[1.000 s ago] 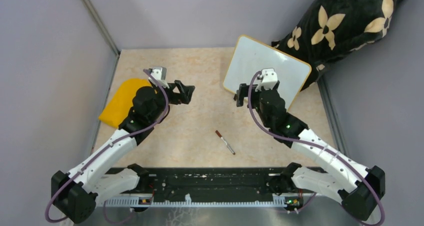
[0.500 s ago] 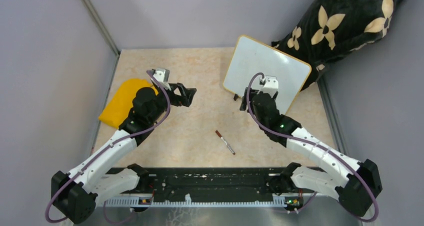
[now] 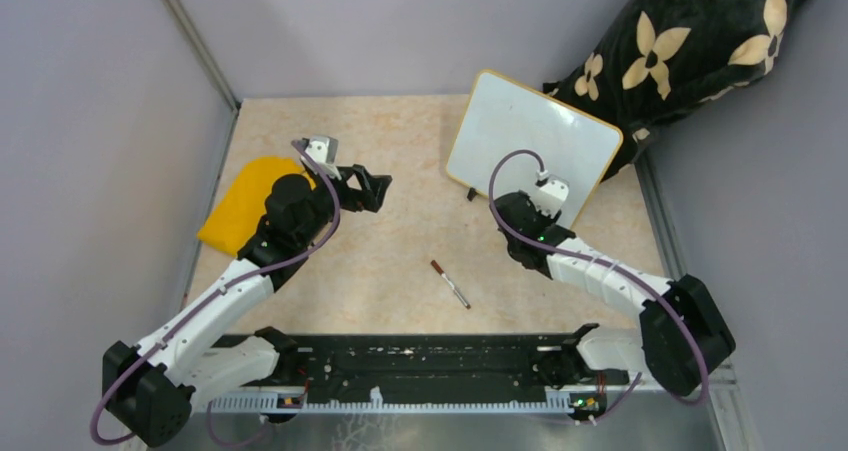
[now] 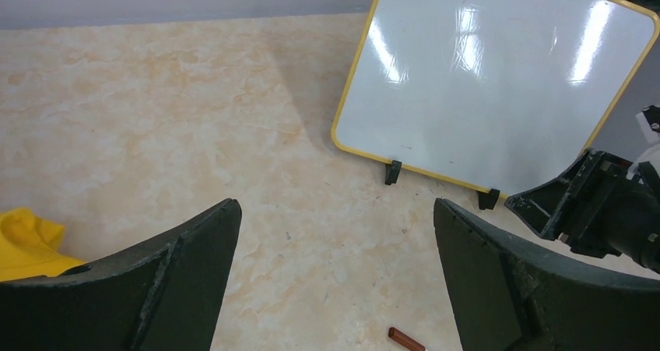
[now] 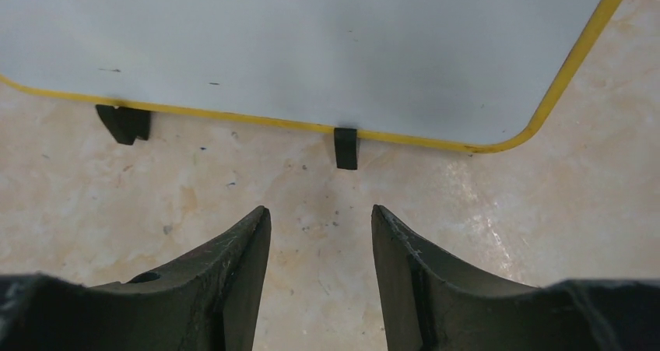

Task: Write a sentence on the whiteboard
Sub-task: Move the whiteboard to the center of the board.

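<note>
— Since the whiteboard [image 3: 530, 136] shows a bare white face with no sentence on it, what step would you say is in hand?

— Setting up, I'd judge, not writing. The marker [image 3: 450, 284] lies loose on the surface [image 3: 380, 261] between the two arms, and neither pincer holds it. The right pincer [image 5: 319, 209] is down low at the board's bottom edge, so the board looks like the business of the moment.

— How do the pincers stand?

— The left pincer [image 4: 335, 205] is spread wide and empty, hovering well back from the board and facing it. The right one is narrower, with a clear gap between its fingers and nothing in that gap.

— And where is the board, relative to that right pincer?

— Just ahead of it. The board stands tilted at the far right of the surface, its back against a dark flowered cushion [image 3: 690, 51]. In the wrist view one small black foot [image 5: 345, 147] on the yellow rim sits nearly in line with the gap, near but not touching.

— So what does the next move call for?

— Probably a careful advance onto the lower rim to grip or steady the board. Afterwards, someone must fetch the marker, which is well apart from both pincers.
</note>
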Tool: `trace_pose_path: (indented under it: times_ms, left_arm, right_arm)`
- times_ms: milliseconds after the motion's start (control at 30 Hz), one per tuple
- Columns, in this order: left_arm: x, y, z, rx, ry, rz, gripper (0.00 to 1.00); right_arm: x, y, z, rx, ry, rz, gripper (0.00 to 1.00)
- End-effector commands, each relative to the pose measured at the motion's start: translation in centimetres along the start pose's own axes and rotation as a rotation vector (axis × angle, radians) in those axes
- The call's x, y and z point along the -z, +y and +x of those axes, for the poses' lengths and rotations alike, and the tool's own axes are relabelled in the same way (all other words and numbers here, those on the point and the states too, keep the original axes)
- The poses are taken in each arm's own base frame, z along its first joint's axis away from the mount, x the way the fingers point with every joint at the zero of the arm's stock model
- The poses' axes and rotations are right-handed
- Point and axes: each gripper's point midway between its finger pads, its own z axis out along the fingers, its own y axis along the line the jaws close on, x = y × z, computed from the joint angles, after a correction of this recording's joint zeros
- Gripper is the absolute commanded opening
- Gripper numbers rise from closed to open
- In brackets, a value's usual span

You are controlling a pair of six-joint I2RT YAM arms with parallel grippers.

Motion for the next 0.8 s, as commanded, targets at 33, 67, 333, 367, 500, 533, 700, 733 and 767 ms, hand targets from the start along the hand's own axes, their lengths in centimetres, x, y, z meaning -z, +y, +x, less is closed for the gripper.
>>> trace_pose_path:
  times_ms: [33, 67, 333, 367, 500, 533, 700, 733, 767]
  left_arm:
    - [0.2, -0.4, -0.6, 0.024, -0.016, 0.006, 0.99]
    - [0.2, -0.4, -0.7, 0.026, -0.019, 0.006, 0.99]
    - [0.3, -0.1, -0.6, 0.033, -0.021, -0.009, 0.99]
    - [0.2, -0.1, -0.6, 0.033, -0.019, -0.010, 0.99]
    - [0.1, -0.1, -0.4, 0.035, -0.013, -0.008, 0.99]
    - [0.1, -0.2, -0.4, 0.035, -0.011, -0.006, 0.99]
    - [-0.1, -0.2, 0.0, 0.038, 0.004, -0.006, 0.99]
    - [-0.2, -0.1, 0.1, 0.038, 0.005, -0.008, 0.99]
    - [-0.2, -0.1, 0.1, 0.039, 0.007, -0.009, 0.99]
  right_arm:
    - [-1.4, -0.8, -0.2, -0.034, -0.020, 0.063, 0.49]
    - [-1.6, -0.8, -0.1, -0.032, -0.020, 0.067, 0.49]
    - [-3.8, -1.5, 0.2, -0.011, 0.000, 0.103, 0.47]
    - [-4.1, -1.5, 0.2, -0.007, 0.004, 0.102, 0.47]
    - [-4.9, -1.2, 0.6, 0.023, 0.023, 0.094, 0.46]
    - [-5.2, -1.2, 0.8, 0.029, 0.030, 0.092, 0.46]
    - [-5.9, -1.1, 1.2, 0.053, 0.043, 0.104, 0.45]
    - [-6.1, -1.3, 1.3, 0.052, 0.043, 0.109, 0.45]
    - [-6.3, -1.4, 1.3, 0.051, 0.044, 0.115, 0.45]
